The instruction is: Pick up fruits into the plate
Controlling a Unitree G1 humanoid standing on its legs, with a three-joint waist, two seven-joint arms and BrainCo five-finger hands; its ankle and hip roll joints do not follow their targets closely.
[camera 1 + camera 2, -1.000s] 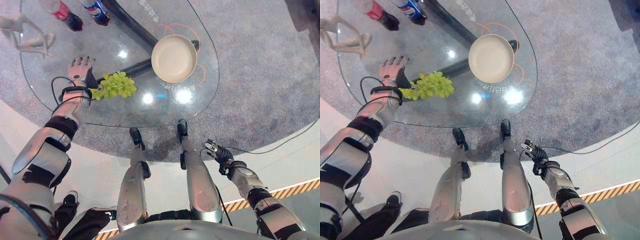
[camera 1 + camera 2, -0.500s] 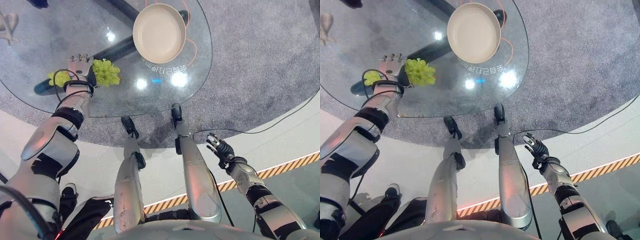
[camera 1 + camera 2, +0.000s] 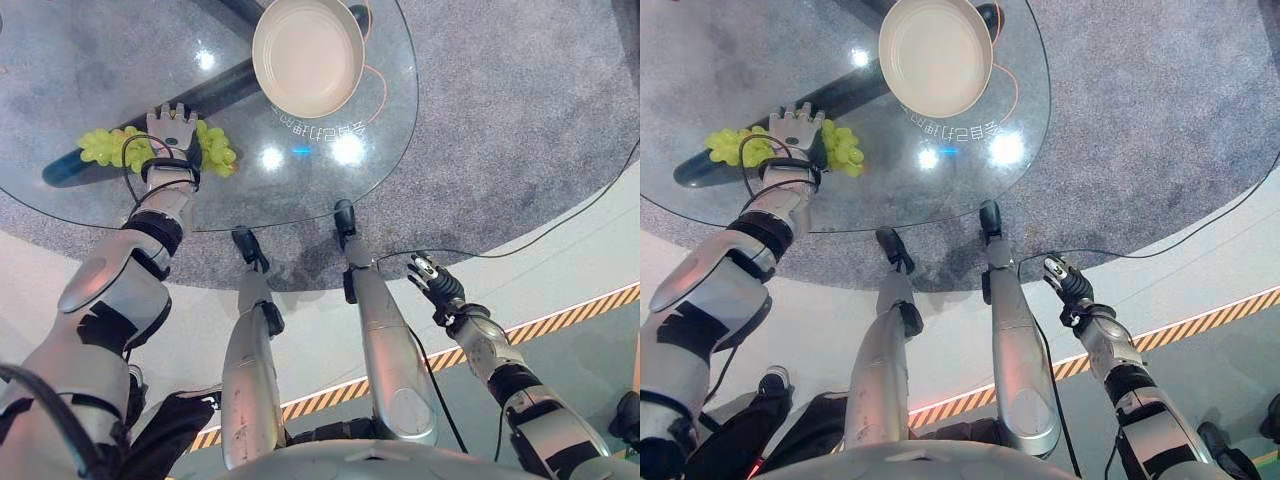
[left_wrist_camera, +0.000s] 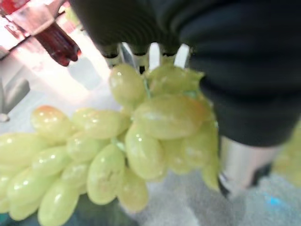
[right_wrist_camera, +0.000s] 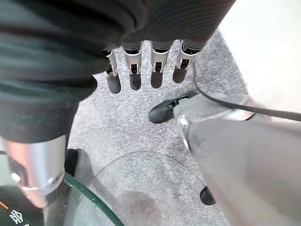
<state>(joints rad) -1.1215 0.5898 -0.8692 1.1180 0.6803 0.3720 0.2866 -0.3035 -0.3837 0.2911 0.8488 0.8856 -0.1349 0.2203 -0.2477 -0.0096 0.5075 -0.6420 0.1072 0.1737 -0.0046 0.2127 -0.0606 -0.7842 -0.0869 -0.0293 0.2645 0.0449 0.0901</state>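
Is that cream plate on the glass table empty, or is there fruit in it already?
Empty. The plate shows only its bare cream inside; the green grapes lie on the glass table under the left robot hand.

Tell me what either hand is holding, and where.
Left hand lies over the middle of the grapes; a closed hold cannot be told. Right hand holds nothing.

Round glass table point(image 3: 120, 200), transparent; dark table base point(image 3: 215, 88) visible through the top. Bright light reflections point(image 3: 345, 150) on the glass. Grey carpet point(image 3: 520, 120) underneath. Orange-and-black striped tape point(image 3: 570, 310) on the pale floor. Dark red bottle point(image 4: 59, 42) stands on the table.
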